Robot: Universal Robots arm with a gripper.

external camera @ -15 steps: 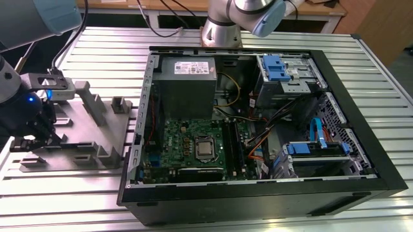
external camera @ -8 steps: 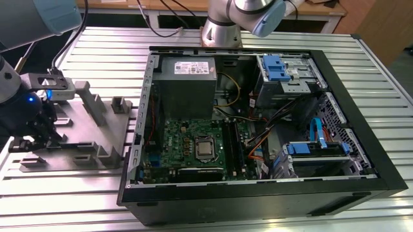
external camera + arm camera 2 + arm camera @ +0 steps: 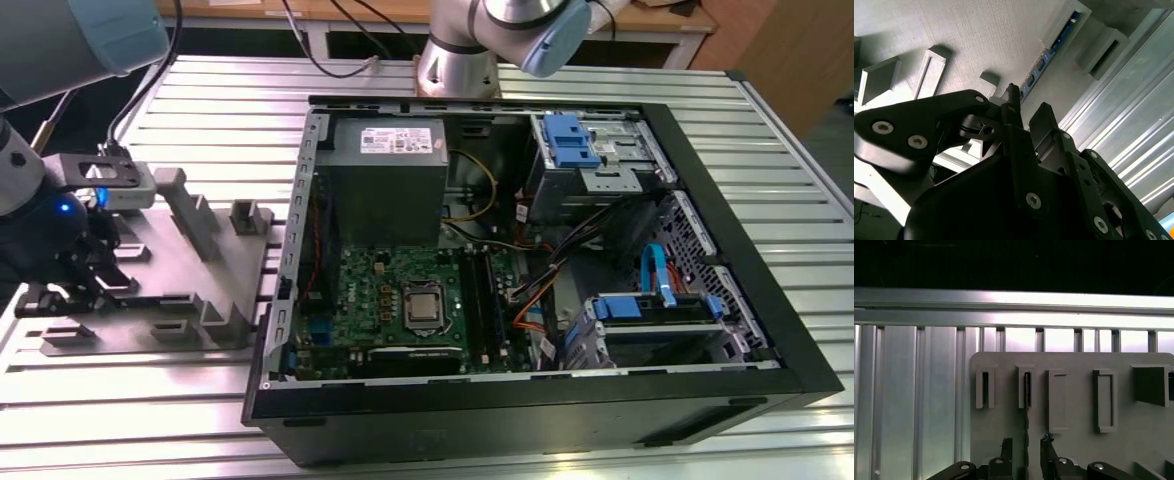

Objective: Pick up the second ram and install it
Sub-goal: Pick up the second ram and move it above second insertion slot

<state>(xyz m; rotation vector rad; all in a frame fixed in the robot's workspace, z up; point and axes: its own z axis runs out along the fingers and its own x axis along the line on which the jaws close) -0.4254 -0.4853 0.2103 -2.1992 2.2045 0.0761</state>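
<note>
The end effector (image 3: 1026,441) hung released over the grey fixture tray (image 3: 1079,405), fingers (image 3: 1006,447) straddling, without touching, the second ram (image 3: 1027,415), which stood on edge in a tray slot.

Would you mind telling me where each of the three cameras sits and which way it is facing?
Exterior view: off the arm and high up, looking down on the open computer case and slatted table; the arm base and gripper show.
First wrist view: on the arm, looking down past the gripper onto the fixture tray, with the second ram edge-on.
Second wrist view: close behind the gripper, looking along it at the tray.
Shared: both wrist views show gripper, ram and tray.
</note>
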